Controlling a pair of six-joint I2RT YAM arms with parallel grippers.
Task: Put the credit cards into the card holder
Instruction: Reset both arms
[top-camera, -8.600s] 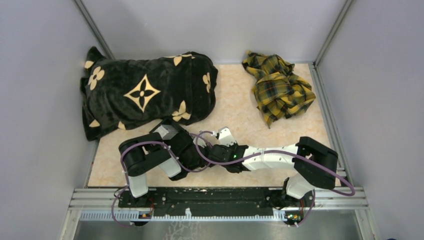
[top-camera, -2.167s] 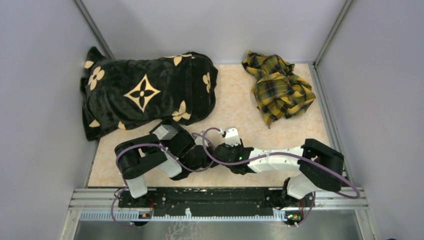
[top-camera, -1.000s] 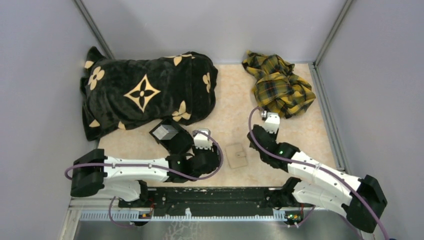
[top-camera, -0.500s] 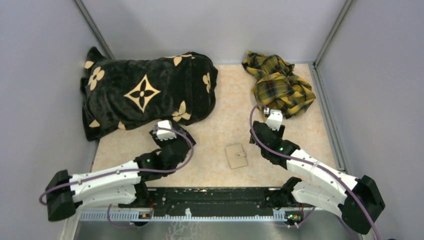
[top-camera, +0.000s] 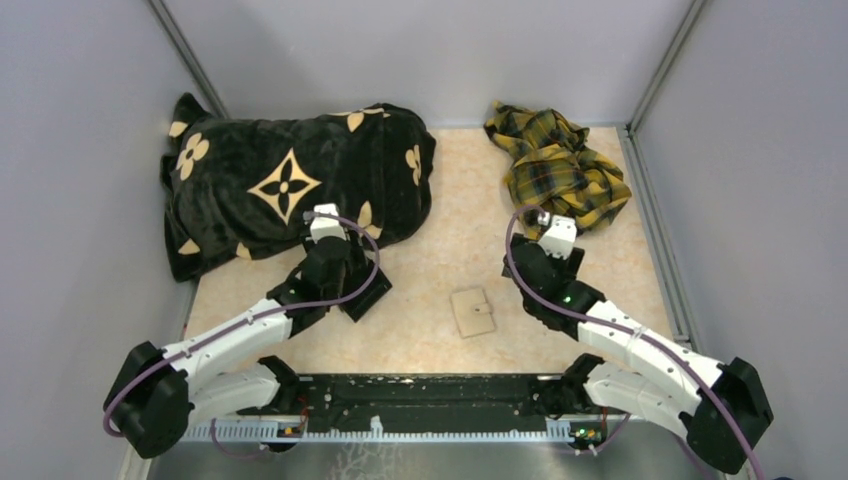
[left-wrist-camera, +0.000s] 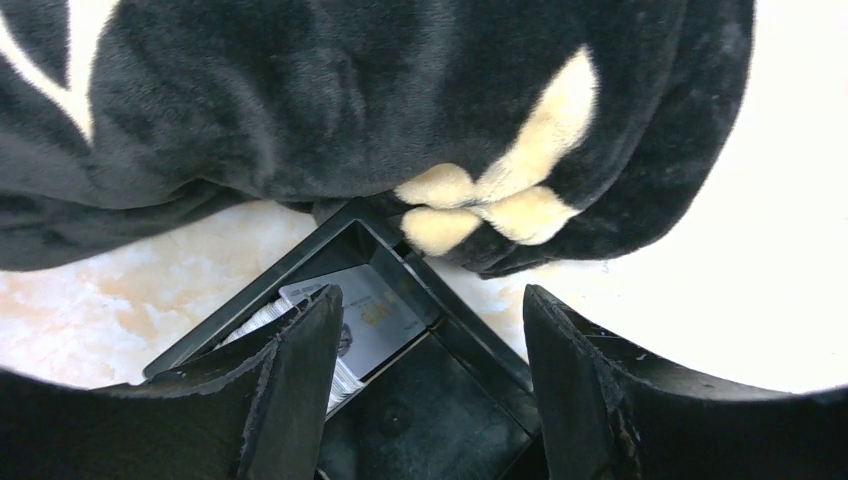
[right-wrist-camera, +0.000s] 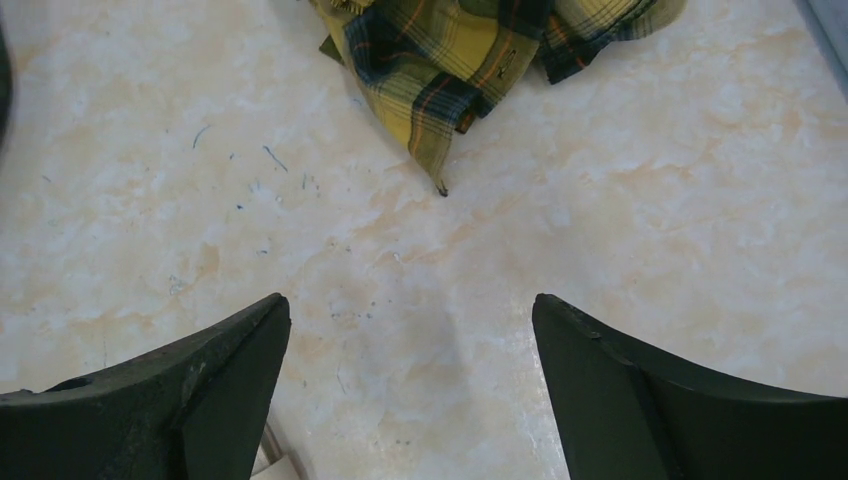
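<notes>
The tan card holder lies shut on the table between the two arms, with nothing touching it. The black tray sits at the blanket's edge with a stack of grey credit cards in its left compartment. My left gripper hangs open just above that tray, one finger over the cards and the other over the tray's right rim. In the top view this left gripper covers most of the tray. My right gripper is open over bare table, right of and beyond the holder, holding nothing.
A black plush blanket with cream flowers fills the back left and overhangs the tray's far corner. A crumpled yellow plaid cloth lies at the back right, just beyond the right gripper. Grey walls close in three sides.
My left arm has swung away from the card holder, up and left over the tray. The right gripper has opened wider and moved slightly towards the plaid cloth. The holder has stayed put.
</notes>
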